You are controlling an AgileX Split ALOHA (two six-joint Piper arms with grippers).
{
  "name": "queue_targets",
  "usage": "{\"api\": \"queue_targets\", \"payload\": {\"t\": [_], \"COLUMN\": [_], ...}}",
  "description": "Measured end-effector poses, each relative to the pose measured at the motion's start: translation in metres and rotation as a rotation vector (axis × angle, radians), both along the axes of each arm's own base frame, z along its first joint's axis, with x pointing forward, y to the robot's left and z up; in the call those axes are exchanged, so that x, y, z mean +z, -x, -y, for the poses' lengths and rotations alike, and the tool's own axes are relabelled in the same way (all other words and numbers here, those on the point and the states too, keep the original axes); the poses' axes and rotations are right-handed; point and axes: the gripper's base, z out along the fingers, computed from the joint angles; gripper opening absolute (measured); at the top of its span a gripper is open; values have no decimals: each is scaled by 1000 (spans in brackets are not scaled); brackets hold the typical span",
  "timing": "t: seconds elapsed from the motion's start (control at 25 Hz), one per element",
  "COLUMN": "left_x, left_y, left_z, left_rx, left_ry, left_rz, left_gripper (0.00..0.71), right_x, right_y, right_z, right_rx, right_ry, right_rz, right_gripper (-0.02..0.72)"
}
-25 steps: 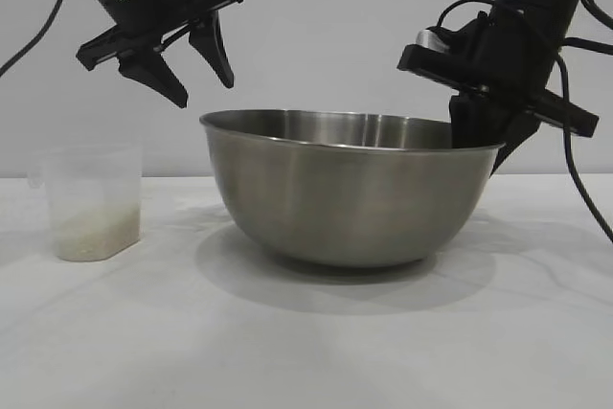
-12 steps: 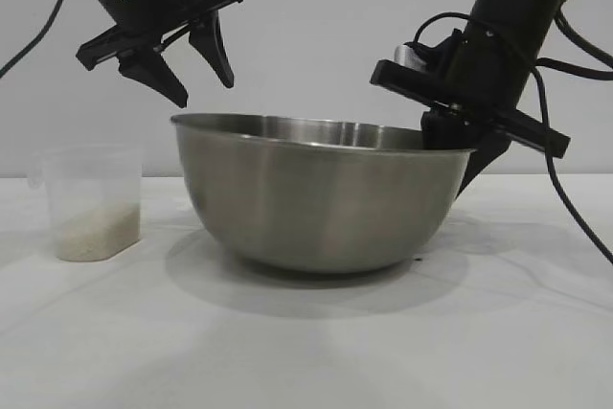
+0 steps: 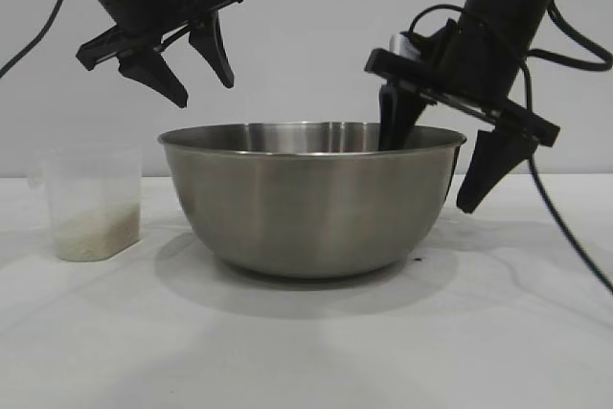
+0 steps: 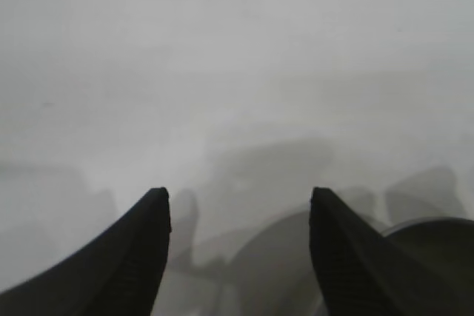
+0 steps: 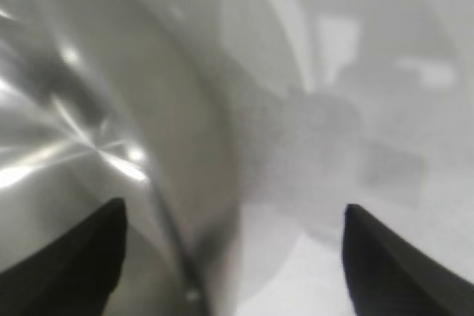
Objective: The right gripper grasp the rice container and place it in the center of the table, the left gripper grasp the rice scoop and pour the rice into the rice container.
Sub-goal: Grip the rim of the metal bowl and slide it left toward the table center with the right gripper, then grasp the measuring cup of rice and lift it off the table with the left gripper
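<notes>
Far left on the bench (image 3: 86, 332): rice scoop (image 3: 91, 200), upright, mouth up, long axis vertical, a pale layer of rice (image 3: 94, 234) in the bottom. Probably light, thin-walled and a bit slick, likely to flex under a hard squeeze; best taken across the straight sides, above the rice and below the lip, and kept level until over the bowl. Above and just to its right, left claw (image 3: 201, 74) hanging in the air, fingers spread, pinching nothing, aimed down toward the bowl. Mid-bench: rice container (image 3: 311, 198), standing flat, open mouth up, no long axis to speak of. Stiff, smooth steel, probably slippery; thin rolled rim the only real handhold. At its right rim, right claw (image 3: 436, 165) spread wide, one finger inside the wall, one outside, rim between them but not pinched.
</notes>
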Motion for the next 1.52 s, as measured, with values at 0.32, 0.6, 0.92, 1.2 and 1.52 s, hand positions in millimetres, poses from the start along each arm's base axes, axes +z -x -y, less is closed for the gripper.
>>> {"api": "queue_targets", "payload": {"t": [0.32, 0.6, 0.92, 1.2, 1.52], "left_x": [0, 0, 0, 0, 0], "left_y": [0, 0, 0, 0, 0], "left_z": [0, 0, 0, 0, 0], "left_rx": [0, 0, 0, 0, 0], "left_ry": [0, 0, 0, 0, 0], "left_rz": [0, 0, 0, 0, 0], "left_gripper": [365, 365, 365, 365, 365], "right_x": [43, 64, 99, 147, 204], "right_y": [6, 17, 29, 49, 79], "right_z": [16, 33, 53, 63, 104], "right_rx": [25, 42, -10, -61, -184], "right_ry": [139, 293, 446, 457, 449], "right_rz": [112, 112, 185, 311, 448], "right_gripper": [559, 559, 559, 559, 559]}}
